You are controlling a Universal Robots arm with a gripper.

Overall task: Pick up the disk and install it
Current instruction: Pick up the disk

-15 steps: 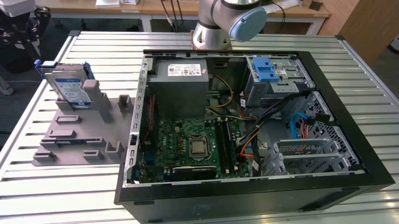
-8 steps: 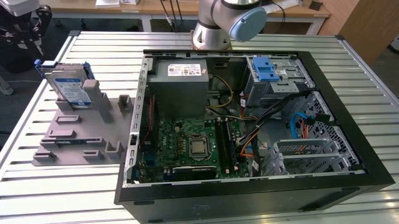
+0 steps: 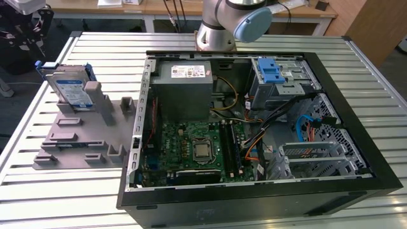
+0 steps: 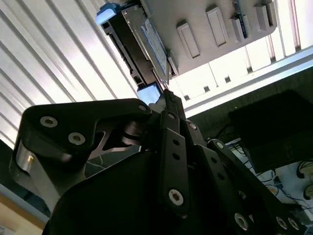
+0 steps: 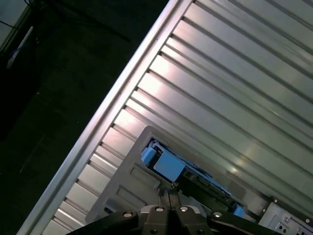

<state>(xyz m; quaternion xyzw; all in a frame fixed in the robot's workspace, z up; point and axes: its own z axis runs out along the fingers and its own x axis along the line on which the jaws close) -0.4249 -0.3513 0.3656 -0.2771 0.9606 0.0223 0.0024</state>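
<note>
The disk (image 3: 72,90) stands on edge in a grey holder plate (image 3: 76,138) at the exterior view's left, its blue-and-white label facing the camera and blue rails along its sides. In the second wrist view the disk (image 4: 146,44) is seen edge-on just beyond my gripper (image 4: 167,95). The black fingers meet at a thin tip with nothing between them. In the first wrist view my gripper (image 5: 169,190) hangs over the disk's blue rail (image 5: 166,165), apart from it.
An open black computer case (image 3: 356,119) lies on the slatted metal table (image 3: 51,191), to the exterior view's right of the holder. Inside are a grey power-supply box (image 3: 184,90), a green board (image 3: 197,148), and a silver cage with a blue latch (image 3: 273,71). The arm's base (image 3: 216,28) stands behind the case.
</note>
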